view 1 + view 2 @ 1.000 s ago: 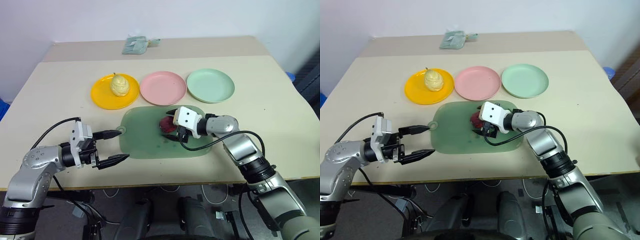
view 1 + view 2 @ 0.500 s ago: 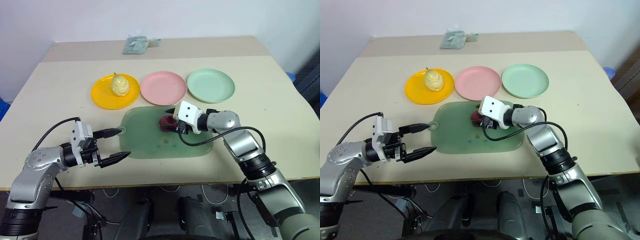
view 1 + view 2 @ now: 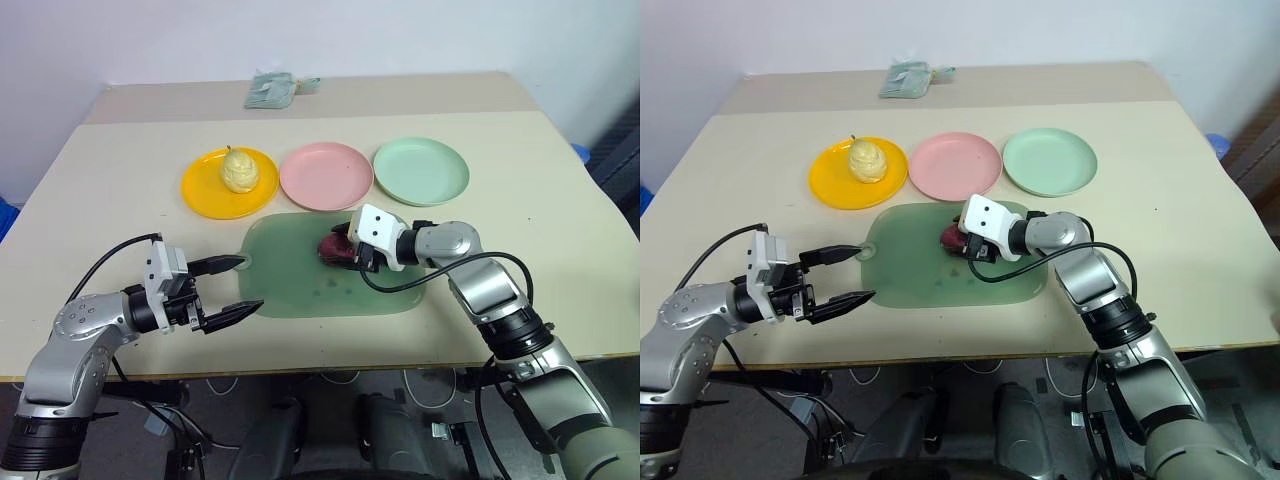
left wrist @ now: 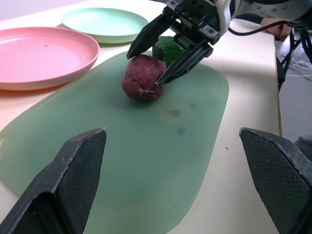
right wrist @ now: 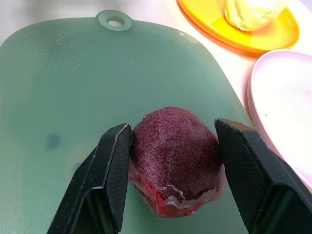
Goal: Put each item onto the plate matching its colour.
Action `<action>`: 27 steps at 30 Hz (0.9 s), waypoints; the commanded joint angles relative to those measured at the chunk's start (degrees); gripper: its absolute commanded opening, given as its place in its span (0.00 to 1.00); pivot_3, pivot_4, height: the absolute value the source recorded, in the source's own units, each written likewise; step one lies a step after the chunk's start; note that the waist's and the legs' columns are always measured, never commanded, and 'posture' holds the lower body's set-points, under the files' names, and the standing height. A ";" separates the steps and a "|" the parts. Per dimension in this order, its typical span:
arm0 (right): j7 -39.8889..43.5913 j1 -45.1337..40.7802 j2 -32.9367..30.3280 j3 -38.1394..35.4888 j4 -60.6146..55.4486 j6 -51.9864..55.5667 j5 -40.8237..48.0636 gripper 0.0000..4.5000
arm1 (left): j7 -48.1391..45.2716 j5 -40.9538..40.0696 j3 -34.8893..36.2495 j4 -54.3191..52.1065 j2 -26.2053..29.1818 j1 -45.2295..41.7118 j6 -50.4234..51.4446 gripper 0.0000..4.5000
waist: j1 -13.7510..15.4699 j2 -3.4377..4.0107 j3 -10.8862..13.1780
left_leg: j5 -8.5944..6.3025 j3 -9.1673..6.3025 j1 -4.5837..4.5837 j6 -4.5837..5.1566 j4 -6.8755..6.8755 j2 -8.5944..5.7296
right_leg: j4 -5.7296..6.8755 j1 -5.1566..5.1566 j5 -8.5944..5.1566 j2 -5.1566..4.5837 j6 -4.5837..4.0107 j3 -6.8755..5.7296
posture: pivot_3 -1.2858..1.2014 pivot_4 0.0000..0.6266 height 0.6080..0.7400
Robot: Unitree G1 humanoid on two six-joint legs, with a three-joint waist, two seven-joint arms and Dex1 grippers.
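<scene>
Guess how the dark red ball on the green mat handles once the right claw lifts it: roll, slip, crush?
The dark red ball is rounded and lumpy, so it may roll on the smooth green mat if nudged. Its fuzzy skin probably grips the right claw well. The torn edge underneath suggests it's soft, maybe crushable.

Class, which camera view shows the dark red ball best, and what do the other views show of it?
The right wrist view: the dark red ball is close up between the right gripper fingers. The left wrist view shows it smaller on the green mat; the eye views show it partly hidden.
</scene>
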 commanded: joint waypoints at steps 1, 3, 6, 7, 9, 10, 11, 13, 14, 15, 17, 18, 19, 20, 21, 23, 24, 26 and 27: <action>0.47 -0.27 0.18 -0.77 -0.77 0.31 0.77 0.43 | 0.45 -0.47 0.72 -2.26 -0.04 0.43 -0.70 1.00 | 0.00 0.00 0.00 | 0.00 0.00 0.00 0.00 0.00 0.00 | 0.00 0.00 0.00 0.00 0.00 0.00 | 0.52 0.24 1.00; 0.55 -0.25 0.19 -0.82 -0.86 0.34 0.96 0.20 | 0.84 -0.52 0.59 -2.74 -0.19 0.62 -0.52 1.00 | 0.01 0.00 -0.01 | 0.00 0.00 0.01 -0.01 0.00 0.01 | 0.00 0.01 0.00 0.00 0.00 0.00 | 0.52 0.24 1.00; -0.06 -0.35 0.50 -1.21 -1.17 -0.17 1.04 0.01 | 1.38 -0.65 0.45 -3.29 -0.33 0.72 -0.24 1.00 | 0.09 0.00 0.00 | 0.00 0.00 0.00 0.00 0.02 0.01 | 0.00 0.02 0.00 -0.01 0.00 0.01 | 0.52 0.24 1.00; -0.25 -0.54 1.00 -1.67 -1.47 -0.06 1.67 0.01 | 1.50 -0.70 0.46 -3.33 -0.35 0.72 -0.17 1.00 | 0.07 0.00 0.00 | 0.00 0.00 0.00 0.00 0.03 0.00 | 0.00 0.02 0.00 -0.01 0.00 0.00 | 0.52 0.24 1.00; -0.22 -1.80 3.11 -3.96 -3.35 2.94 5.65 0.01 | 1.86 -0.78 0.38 -3.56 -0.43 0.61 0.03 1.00 | 0.03 0.00 0.00 | 0.00 0.00 0.00 0.00 0.02 0.01 | 0.00 0.02 0.00 0.00 0.00 0.01 | 0.52 0.24 1.00; -0.18 -2.27 3.74 -4.68 -3.92 4.04 6.81 0.01 | 1.99 -0.81 0.34 -3.63 -0.45 0.54 0.11 1.00 | -0.04 0.00 0.00 | 0.00 0.00 -0.01 0.00 0.01 0.01 | 0.00 0.00 0.00 0.00 0.00 0.01 | 0.52 0.24 1.00; -0.15 -2.87 4.13 -5.20 -4.19 4.88 7.46 0.01 | 2.18 -0.86 0.25 -3.76 -0.53 0.41 0.24 1.00 | -0.10 0.01 0.00 | 0.00 0.00 0.00 0.00 0.00 0.01 | 0.01 -0.01 0.00 0.01 0.00 0.02 | 0.52 0.24 1.00; -0.21 -4.04 4.43 -5.73 -3.91 5.22 7.94 0.01 | 2.53 -0.93 0.11 -3.99 -0.73 0.11 0.54 1.00 | -0.08 0.02 0.01 | 0.00 0.00 0.00 0.00 -0.03 0.02 | 0.00 -0.03 0.00 0.01 0.00 0.02 | 0.52 0.24 1.00; -0.27 -4.74 4.66 -6.36 -3.81 5.91 8.73 0.01 | 2.70 -0.95 0.05 -4.13 -0.82 0.06 0.65 1.00 | -0.05 0.02 0.01 | 0.00 0.00 -0.01 0.00 -0.04 0.02 | 0.00 -0.03 0.01 0.02 0.01 0.02 | 0.52 0.24 1.00; -0.34 -5.17 4.77 -6.75 -3.76 6.43 9.35 0.01 | 2.80 -0.96 0.03 -4.21 -0.87 0.05 0.71 1.00 | -0.04 0.02 0.01 | 0.00 0.00 0.00 -0.01 -0.03 0.02 | 0.00 -0.03 0.01 0.02 0.01 0.02 | 0.52 0.24 1.00; -0.08 -5.68 4.76 -7.44 -3.94 7.81 10.75 0.01 | 2.87 -0.95 0.03 -4.31 -0.89 0.07 0.77 1.00 | -0.01 0.02 0.01 | -0.01 0.00 0.00 -0.01 -0.03 0.02 | -0.01 -0.02 0.00 0.04 0.00 0.02 | 0.52 0.24 1.00; 0.28 -5.92 4.61 -7.81 -4.01 8.27 11.50 0.01 | 2.95 -1.00 0.08 -4.35 -0.95 0.07 0.81 1.00 | 0.05 0.02 0.01 | -0.01 0.00 -0.01 -0.01 -0.03 0.02 | -0.01 -0.02 0.00 0.04 0.00 0.02 | 0.52 0.24 1.00; 0.84 -6.12 4.24 -8.23 -4.27 8.86 12.35 0.06 | 3.15 -1.07 0.11 -4.47 -1.06 0.04 0.94 1.00 | 0.05 0.02 0.01 | -0.01 0.00 -0.01 -0.01 -0.03 0.02 | -0.01 -0.02 0.00 0.03 0.00 0.02 | 0.52 0.24 1.00; 1.20 -6.25 3.95 -8.48 -4.46 9.23 12.93 0.12 | 3.29 -1.13 0.13 -4.56 -1.14 0.01 1.03 1.00 | 0.03 0.02 0.01 | -0.01 0.00 -0.01 -0.01 -0.03 0.02 | -0.01 -0.02 0.00 0.03 0.00 0.02 | 0.52 0.24 1.00; 2.14 -6.19 3.44 -8.49 -5.29 10.02 13.86 0.18 | 3.53 -1.19 0.05 -4.81 -1.28 -0.03 1.23 1.00 | 0.00 0.02 0.01 | 0.00 0.00 -0.01 -0.01 -0.03 0.02 | -0.01 -0.02 0.00 0.02 0.00 0.02 | 0.52 0.24 1.00; 3.00 -6.20 2.78 -8.11 -6.22 10.44 14.45 0.39 | 3.81 -1.22 -0.12 -5.19 -1.46 -0.15 1.56 1.00 | 0.00 0.02 0.01 | 0.00 0.00 -0.01 -0.01 -0.03 0.02 | -0.01 -0.03 0.00 0.01 0.00 0.02 | 0.52 0.24 1.00; 3.23 -6.23 2.60 -7.94 -6.49 10.58 14.57 0.50 | 3.92 -1.24 -0.17 -5.32 -1.51 -0.22 1.69 1.00 | 0.01 0.02 0.01 | 0.00 0.00 -0.02 -0.01 -0.04 0.02 | -0.01 -0.03 0.00 0.01 0.00 0.02 | 0.52 0.24 1.00; 3.75 -6.41 2.13 -7.40 -6.57 10.72 14.59 0.74 | 4.03 -1.25 -0.22 -5.43 -1.54 -0.43 1.90 1.00 | 0.00 0.02 0.01 | -0.01 0.00 -0.02 -0.01 -0.04 0.02 | -0.01 -0.03 0.00 0.01 0.00 0.02 | 0.52 0.24 1.00; 4.04 -6.50 1.73 -6.94 -6.37 10.41 14.17 0.85 | 4.03 -1.22 -0.22 -5.46 -1.55 -0.54 2.01 1.00 | 0.00 0.02 0.01 | -0.01 0.00 -0.02 -0.01 -0.04 0.02 | -0.01 -0.03 0.00 0.01 0.00 0.02 | 0.52 0.24 1.00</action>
